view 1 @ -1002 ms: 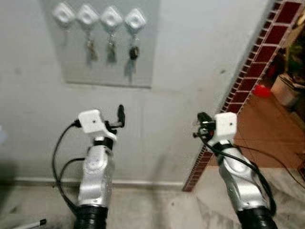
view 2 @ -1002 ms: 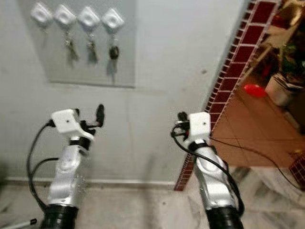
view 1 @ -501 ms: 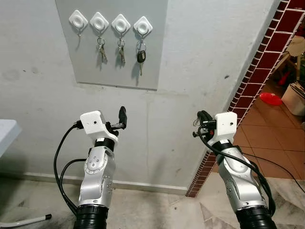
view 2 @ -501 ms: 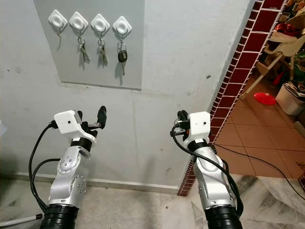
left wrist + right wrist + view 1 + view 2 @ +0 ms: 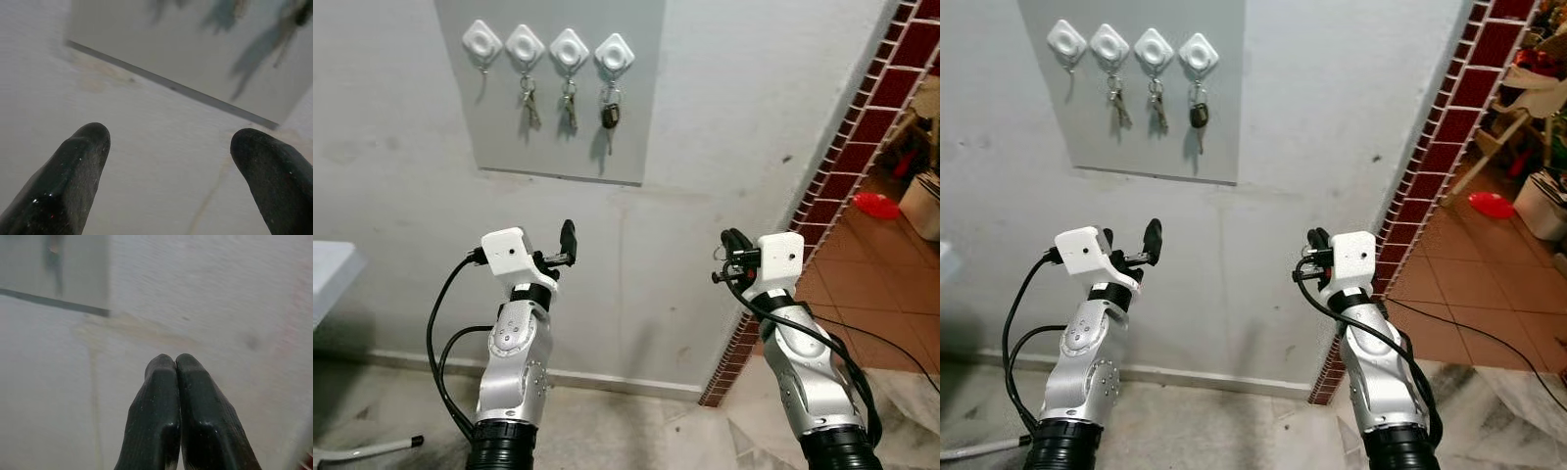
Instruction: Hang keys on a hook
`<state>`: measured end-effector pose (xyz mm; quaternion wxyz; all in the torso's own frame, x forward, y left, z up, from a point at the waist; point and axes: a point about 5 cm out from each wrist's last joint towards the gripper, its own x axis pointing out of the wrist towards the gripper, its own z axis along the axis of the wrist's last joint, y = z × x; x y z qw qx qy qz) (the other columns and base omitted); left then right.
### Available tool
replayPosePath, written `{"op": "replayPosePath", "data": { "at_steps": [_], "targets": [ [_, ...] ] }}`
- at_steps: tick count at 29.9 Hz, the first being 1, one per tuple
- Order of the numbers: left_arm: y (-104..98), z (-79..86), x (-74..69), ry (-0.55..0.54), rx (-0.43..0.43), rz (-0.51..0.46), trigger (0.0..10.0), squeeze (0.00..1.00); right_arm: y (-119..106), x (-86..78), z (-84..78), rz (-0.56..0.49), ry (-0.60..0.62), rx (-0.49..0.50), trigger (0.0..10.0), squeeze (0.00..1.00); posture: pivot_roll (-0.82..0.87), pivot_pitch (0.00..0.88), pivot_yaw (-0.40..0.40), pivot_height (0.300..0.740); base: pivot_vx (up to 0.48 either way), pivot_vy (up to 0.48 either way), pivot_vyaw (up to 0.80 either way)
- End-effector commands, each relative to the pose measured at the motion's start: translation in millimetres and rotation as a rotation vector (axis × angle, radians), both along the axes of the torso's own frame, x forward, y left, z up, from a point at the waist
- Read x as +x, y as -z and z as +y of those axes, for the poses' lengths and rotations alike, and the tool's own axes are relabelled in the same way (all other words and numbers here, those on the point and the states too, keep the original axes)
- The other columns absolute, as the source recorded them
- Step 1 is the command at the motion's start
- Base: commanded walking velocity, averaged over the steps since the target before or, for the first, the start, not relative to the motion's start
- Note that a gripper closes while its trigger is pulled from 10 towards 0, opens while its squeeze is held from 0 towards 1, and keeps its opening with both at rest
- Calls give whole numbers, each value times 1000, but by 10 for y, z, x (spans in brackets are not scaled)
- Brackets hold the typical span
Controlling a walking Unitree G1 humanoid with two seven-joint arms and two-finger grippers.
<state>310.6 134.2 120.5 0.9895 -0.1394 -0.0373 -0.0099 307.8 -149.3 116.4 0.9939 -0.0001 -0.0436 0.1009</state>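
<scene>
- The grey panel (image 5: 558, 88) sat flat on the plastered wall (image 5: 744, 117) at twelve o'clock from the robot, high enough that whatever hung from it could dangle free.
- Four white, diamond-shaped hooks (image 5: 547, 47) ran along its top edge in a row; they looked like smooth moulded plastic.
- The three hooks toward the three o'clock end each carried keys (image 5: 569, 101): thin metal bunches on two, and a key with a dark head (image 5: 609, 116) on the last.
- The end hook (image 5: 481, 41) at the nine o'clock end held nothing that I could make out, so it was probably the free place.
- The left pincer (image 5: 166, 161) was raised in front of the wall below the panel, its rounded, glossy black fingers spread wide with nothing between them.
- The right pincer (image 5: 176, 382) was raised beside it at about two o'clock, its fingers pressed together; no keys showed in them.
- Both arms stood well below the hooks, so I judged that either the hanging was finished or no bunch had been picked up.
- A red glazed-brick edge (image 5: 842, 166) bordered the wall at three o'clock.
</scene>
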Motion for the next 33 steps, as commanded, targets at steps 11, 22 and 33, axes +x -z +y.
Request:
{"op": "replayPosePath", "data": {
  "at_steps": [11,22,33],
  "targets": [
    [-26,16,4,3,30,0,10000,0,-64,-3,25,-34,-7,9,10000,0,12,0,-56,740,0,131,0],
    [-13,24,5,6,21,16,10000,0,-60,-19,23,-33,-2,13,10000,0,12,0,-54,740,0,34,0],
    [-12,28,3,7,23,21,10000,0,-59,-22,26,-32,1,16,10000,0,12,0,-52,740,0,387,0]
  ]
}}
